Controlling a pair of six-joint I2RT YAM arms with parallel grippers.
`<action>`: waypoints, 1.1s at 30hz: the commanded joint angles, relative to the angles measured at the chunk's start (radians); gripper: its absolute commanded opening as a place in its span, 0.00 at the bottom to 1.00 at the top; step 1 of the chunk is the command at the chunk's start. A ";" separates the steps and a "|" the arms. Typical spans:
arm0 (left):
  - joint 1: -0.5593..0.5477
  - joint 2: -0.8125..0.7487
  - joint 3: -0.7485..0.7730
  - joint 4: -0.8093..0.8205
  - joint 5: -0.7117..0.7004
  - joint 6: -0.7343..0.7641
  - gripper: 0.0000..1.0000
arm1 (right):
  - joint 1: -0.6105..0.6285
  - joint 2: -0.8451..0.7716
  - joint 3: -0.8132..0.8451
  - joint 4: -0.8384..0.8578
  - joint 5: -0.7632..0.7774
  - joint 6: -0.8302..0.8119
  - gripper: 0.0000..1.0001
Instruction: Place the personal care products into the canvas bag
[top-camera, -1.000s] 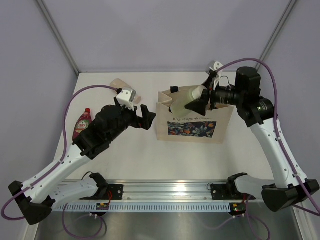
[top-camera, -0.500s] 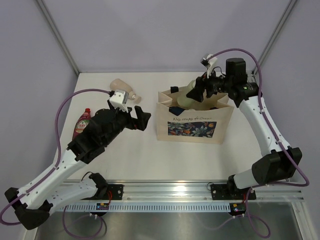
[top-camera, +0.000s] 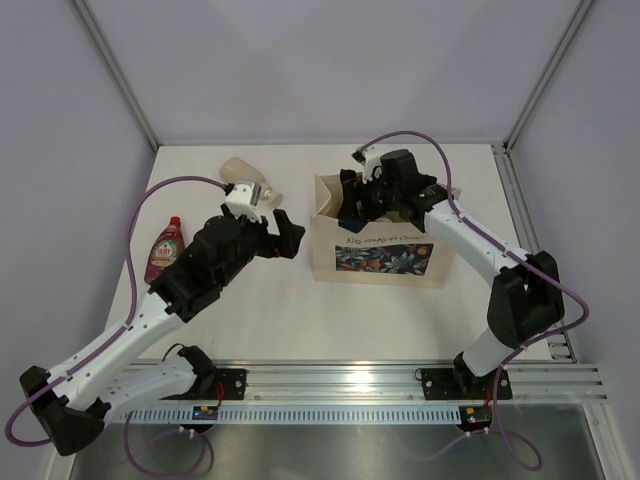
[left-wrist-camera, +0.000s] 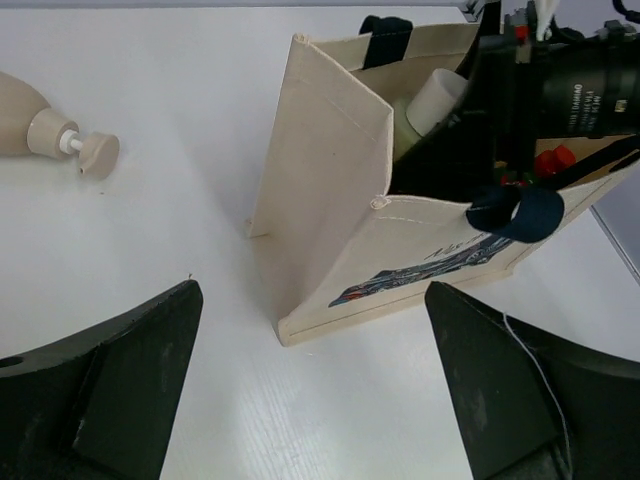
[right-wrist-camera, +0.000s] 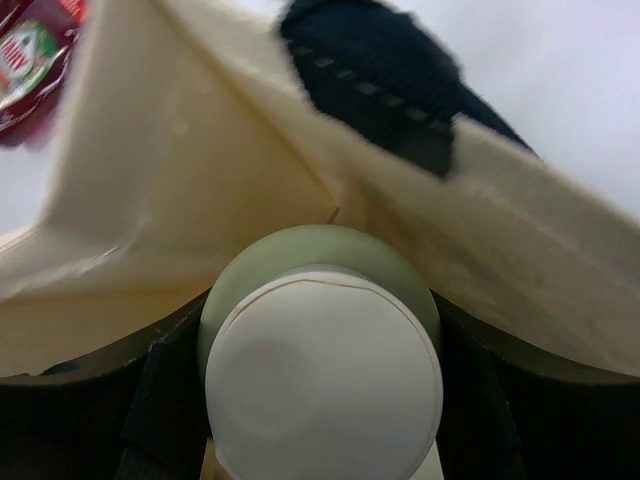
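Observation:
The cream canvas bag (top-camera: 385, 255) stands upright at table centre, also seen in the left wrist view (left-wrist-camera: 330, 210). My right gripper (top-camera: 362, 202) reaches down into its open mouth, shut on a pale green bottle with a white cap (right-wrist-camera: 320, 370), with the bag's canvas wall (right-wrist-camera: 200, 170) close around it. That bottle's cap (left-wrist-camera: 440, 98) shows inside the bag beside red caps (left-wrist-camera: 553, 160). My left gripper (top-camera: 283, 232) hovers open and empty left of the bag. A beige pump bottle (top-camera: 240, 170) and a red squeeze bottle (top-camera: 165, 248) lie on the table at left.
The bag's navy strap handles (left-wrist-camera: 520, 212) hang over its rim near the right arm. The table's back and side walls meet at the far corners. A metal rail (top-camera: 330, 380) runs along the near edge.
The right arm has swung left and down, carrying the pale green bottle from above the bag's rim into the bag. The left arm has barely moved.

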 joint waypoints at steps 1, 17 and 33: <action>0.012 -0.016 -0.031 0.089 -0.021 -0.068 0.99 | 0.026 0.023 0.006 0.301 0.130 0.219 0.00; 0.383 0.284 0.063 0.010 0.008 -0.586 0.99 | 0.069 0.089 -0.022 0.159 -0.168 -0.248 0.99; 0.607 1.020 0.531 0.019 0.016 -0.746 0.99 | -0.100 -0.187 -0.014 -0.225 -0.331 -0.548 1.00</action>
